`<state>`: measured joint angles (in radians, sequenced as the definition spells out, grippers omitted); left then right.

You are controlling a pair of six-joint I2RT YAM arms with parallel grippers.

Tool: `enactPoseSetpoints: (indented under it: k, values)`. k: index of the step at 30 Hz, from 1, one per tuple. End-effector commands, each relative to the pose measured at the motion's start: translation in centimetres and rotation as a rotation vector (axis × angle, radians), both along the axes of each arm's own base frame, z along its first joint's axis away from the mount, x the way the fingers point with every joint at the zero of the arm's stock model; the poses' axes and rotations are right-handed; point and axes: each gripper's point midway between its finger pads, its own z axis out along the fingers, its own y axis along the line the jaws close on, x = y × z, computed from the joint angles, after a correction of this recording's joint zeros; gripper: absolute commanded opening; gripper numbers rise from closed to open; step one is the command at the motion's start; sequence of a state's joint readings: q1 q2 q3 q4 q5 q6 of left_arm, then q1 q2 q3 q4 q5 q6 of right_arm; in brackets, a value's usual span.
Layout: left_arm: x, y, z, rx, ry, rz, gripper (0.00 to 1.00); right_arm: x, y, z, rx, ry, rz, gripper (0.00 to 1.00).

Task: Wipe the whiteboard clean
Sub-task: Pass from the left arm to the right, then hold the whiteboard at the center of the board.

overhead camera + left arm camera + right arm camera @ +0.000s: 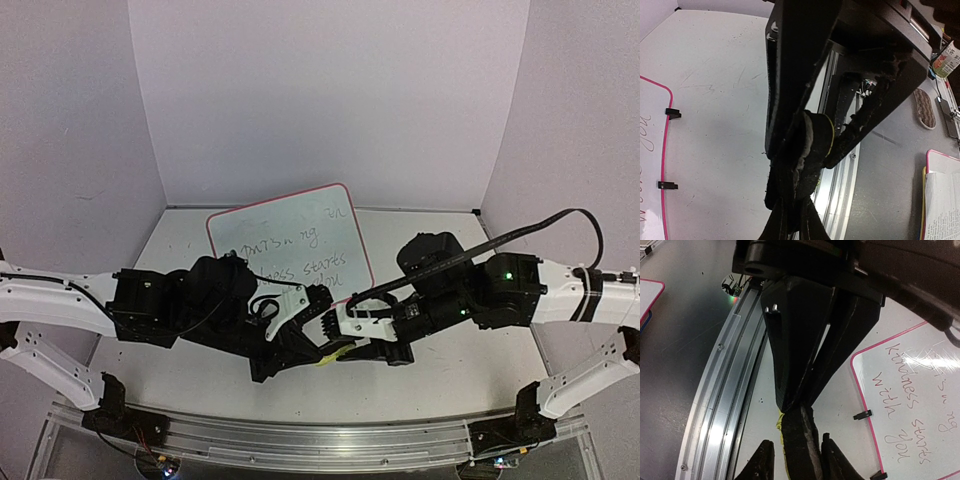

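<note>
The whiteboard [290, 240], pink-framed with reddish handwriting, stands propped at the back middle of the table; it also shows as a whiteboard edge [651, 150] and as a written whiteboard face [920, 405]. Near the front edge my left gripper [318, 348] is shut on a small black-and-yellow eraser [334, 353]. In the left wrist view that eraser [815, 142] sits pinched at the left gripper [807, 155]. My right gripper [796, 460] meets it from the right. Its jaws stand close on either side of the eraser [800, 445], and a thin gap shows on the left side.
An aluminium rail [725, 390] runs along the table's near edge just beside both grippers. Beyond the rail, off the table, lie a pink-edged board or book [942, 200] and an oval pad [925, 107]. Pale booth walls close in the back and sides.
</note>
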<state>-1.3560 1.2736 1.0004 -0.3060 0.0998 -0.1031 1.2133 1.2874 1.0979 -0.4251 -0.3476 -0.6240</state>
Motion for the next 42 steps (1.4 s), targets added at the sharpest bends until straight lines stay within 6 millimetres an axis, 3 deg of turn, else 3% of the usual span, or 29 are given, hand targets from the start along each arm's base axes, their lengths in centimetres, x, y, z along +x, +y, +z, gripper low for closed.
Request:
enactPoseSetpoints:
  k: [1,4,6,9,12,14,16,19,23,26,29,31,35,42]
  values:
    - [0.2,-0.6,3.7,-0.102,-0.024,-0.002,0.00,-1.1,0.4,1.9,0.082,0.019,0.042,0.24]
    - [0.3,-0.6,3.7,-0.102,-0.024,0.002,0.00,-1.1,0.5,1.9,0.085,0.023,0.040,0.07]
    - [0.7,-0.4,4.1,-0.110,-0.033,0.026,0.07,-1.0,0.3,1.6,0.078,0.020,0.031,0.05]
    - [1.6,0.4,5.2,-0.138,-0.058,0.088,0.38,-0.5,0.0,1.5,0.075,0.010,-0.006,0.03]
    - [3.7,2.1,7.2,-0.204,-0.091,0.199,0.73,1.3,-0.4,2.2,0.096,-0.011,-0.124,0.00]
    - [6.0,4.5,8.9,-0.276,-0.103,0.316,0.89,3.4,-0.6,2.9,0.121,-0.026,-0.264,0.00]
    - [9.3,7.4,10.2,-0.344,-0.109,0.466,0.98,6.7,-1.0,4.0,0.150,-0.041,-0.457,0.00]
    - [13.1,12.1,10.9,-0.405,-0.133,0.693,1.00,12.3,-2.1,5.2,0.207,0.051,-0.758,0.00]
    - [17.5,16.4,10.2,-0.431,-0.126,0.908,1.00,20.2,-5.0,5.7,0.341,0.357,-1.088,0.00]
    - [20.8,17.2,8.3,-0.377,-0.076,0.953,1.00,23.4,-5.0,5.2,0.419,0.471,-1.190,0.00]
    - [25.2,19.5,7.0,-0.378,0.039,1.014,1.00,26.3,-4.8,5.0,0.454,0.537,-1.250,0.00]
    - [27.0,20.3,6.6,-0.421,0.124,1.002,1.00,27.6,-4.6,5.0,0.472,0.579,-1.256,0.00]
    - [29.8,22.1,7.5,-0.490,0.134,1.046,1.00,28.8,-4.0,4.9,0.497,0.622,-1.255,0.00]
    - [31.2,21.8,6.7,-0.561,0.192,0.949,1.00,29.0,-4.0,5.5,0.522,0.617,-1.240,0.00]
